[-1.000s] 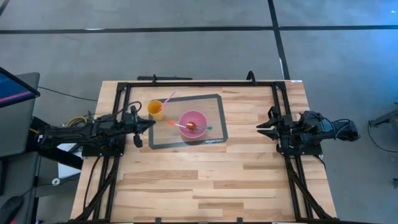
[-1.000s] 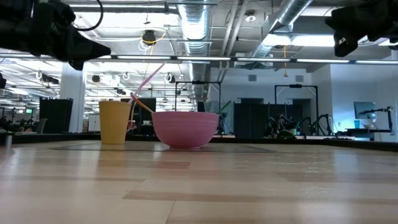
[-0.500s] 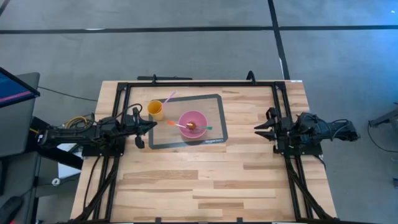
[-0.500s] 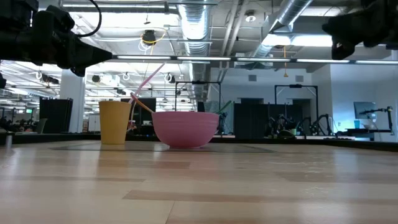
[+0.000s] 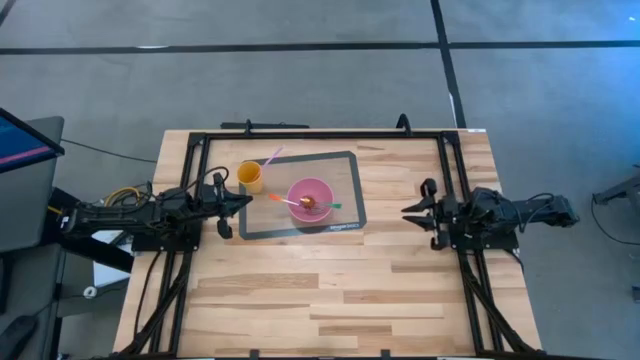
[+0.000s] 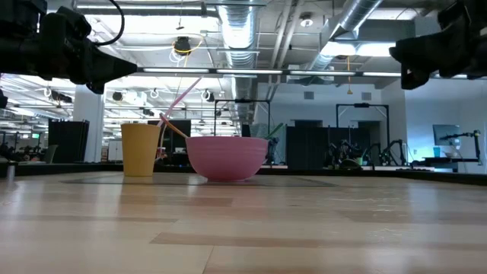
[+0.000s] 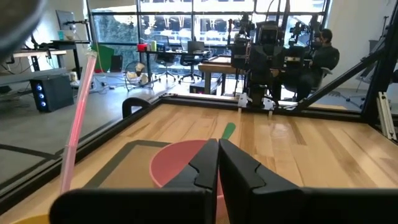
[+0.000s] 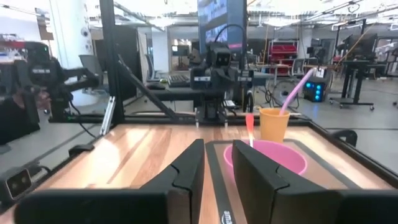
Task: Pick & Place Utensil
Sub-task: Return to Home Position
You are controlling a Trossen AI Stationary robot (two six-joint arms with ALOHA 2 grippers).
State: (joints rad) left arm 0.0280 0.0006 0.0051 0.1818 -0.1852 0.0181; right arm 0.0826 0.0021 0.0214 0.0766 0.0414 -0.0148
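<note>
A pink bowl (image 5: 310,198) (image 6: 226,157) stands on a grey mat (image 5: 350,170). An orange-handled utensil (image 5: 280,199) and a green-handled one (image 5: 331,206) lie in it, their handles sticking out over the rim. Beside it a yellow cup (image 5: 250,177) (image 6: 140,149) holds a pink straw-like stick (image 5: 272,157) (image 7: 78,118), which leans on the cup's rim. My left gripper (image 5: 248,200) (image 7: 217,152) hovers shut at the mat's left edge, pointing at the bowl. My right gripper (image 5: 404,212) (image 8: 217,155) hovers to the right of the mat, slightly open, and faces the bowl (image 8: 267,154).
A black frame (image 5: 330,133) runs along the table's far edge and down both sides under the arms. Bare wood (image 5: 330,290) fills the near half of the table. A person (image 7: 323,53) sits in the room beyond the table's right side.
My right gripper has moved toward the table's left, closer to the mat, and has come down a little. My left gripper has settled slightly lower beside the cup. The bowl, the cup and the utensils have stayed put.
</note>
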